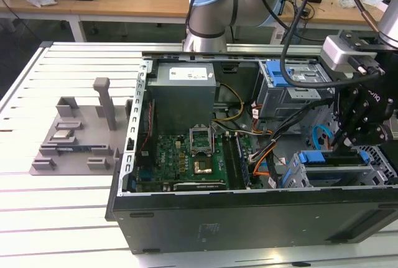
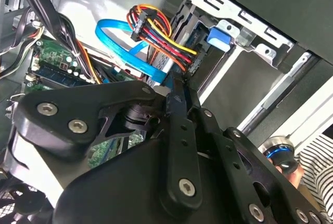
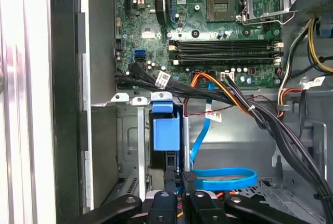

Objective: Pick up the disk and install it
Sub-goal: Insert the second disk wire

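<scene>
Item: open computer case [image 1: 249, 218], lying on its side on a white slatted tabletop [image 1: 56, 218].

Claw [image 1: 346, 145]: black, lowered into the drive cage [image 1: 367, 171] at the corner of the case toward the exterior view's right. In the first wrist view its fingers [image 3: 171, 180] stand close together on either side of a thin dark edge below a blue plastic bracket [image 3: 166, 130]. Whether they are pressing on it cannot be told.

Disk [image 1: 329, 163]: seated upright in the drive cage, blue bracket uppermost, directly under the claw.

Cabling: flat blue data cable [image 2: 127, 47] and a red, yellow and black power bundle [image 2: 161, 37] run to a connector just beside the claw.

Interior: green motherboard [image 1: 186, 159] with open CPU socket [image 1: 201, 139]; grey power supply [image 1: 185, 97].

On the tabletop toward the exterior view's left: grey fixture tray [image 1: 78, 134].
</scene>
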`<state>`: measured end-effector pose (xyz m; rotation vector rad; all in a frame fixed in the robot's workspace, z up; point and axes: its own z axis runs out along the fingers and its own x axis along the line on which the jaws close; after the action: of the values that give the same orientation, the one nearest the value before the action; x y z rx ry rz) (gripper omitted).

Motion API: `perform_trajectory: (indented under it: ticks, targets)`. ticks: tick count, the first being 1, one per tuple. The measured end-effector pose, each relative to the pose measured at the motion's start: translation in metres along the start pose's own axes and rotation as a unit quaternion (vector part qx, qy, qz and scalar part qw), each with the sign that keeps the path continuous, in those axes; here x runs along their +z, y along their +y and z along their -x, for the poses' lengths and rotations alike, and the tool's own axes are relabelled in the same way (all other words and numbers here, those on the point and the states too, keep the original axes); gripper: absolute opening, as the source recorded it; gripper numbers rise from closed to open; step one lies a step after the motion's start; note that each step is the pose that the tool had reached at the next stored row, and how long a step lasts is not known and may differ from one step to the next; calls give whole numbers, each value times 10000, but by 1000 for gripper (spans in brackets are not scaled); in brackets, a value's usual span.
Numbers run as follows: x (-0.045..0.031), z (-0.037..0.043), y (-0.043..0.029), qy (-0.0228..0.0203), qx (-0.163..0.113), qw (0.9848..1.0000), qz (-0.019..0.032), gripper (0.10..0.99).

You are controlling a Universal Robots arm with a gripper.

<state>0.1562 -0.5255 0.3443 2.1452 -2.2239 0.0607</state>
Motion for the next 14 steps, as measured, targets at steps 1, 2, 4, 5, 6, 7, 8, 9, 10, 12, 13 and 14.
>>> perform_trajectory:
  ticks: [1, 2, 4, 5, 6, 7, 8, 9, 10, 12, 13, 14]
  targets:
    - [8, 0, -3, 2, 0, 10000, 0, 165]
    - [17, 1, -5, 3, 0, 10000, -1, 165]
    - [27, 0, -7, 8, 0, 10000, -1, 165]
    - [31, 0, -7, 9, 0, 10000, -1, 165]
    - [36, 0, -7, 10, 0, 10000, -1, 165]
    - [43, 1, -7, 12, 0, 10000, -1, 165]
    - [48, 1, -7, 15, 0, 10000, -1, 165]
    - [55, 1, -7, 18, 0, 10000, -1, 165]
    - [61, 2, -7, 18, 0, 10000, -1, 165]
    - [76, 3, -7, 17, 0, 10000, -1, 165]
    - [79, 3, -7, 21, 0, 10000, -1, 165]
    - [80, 3, -7, 21, 0, 10000, -1, 165]
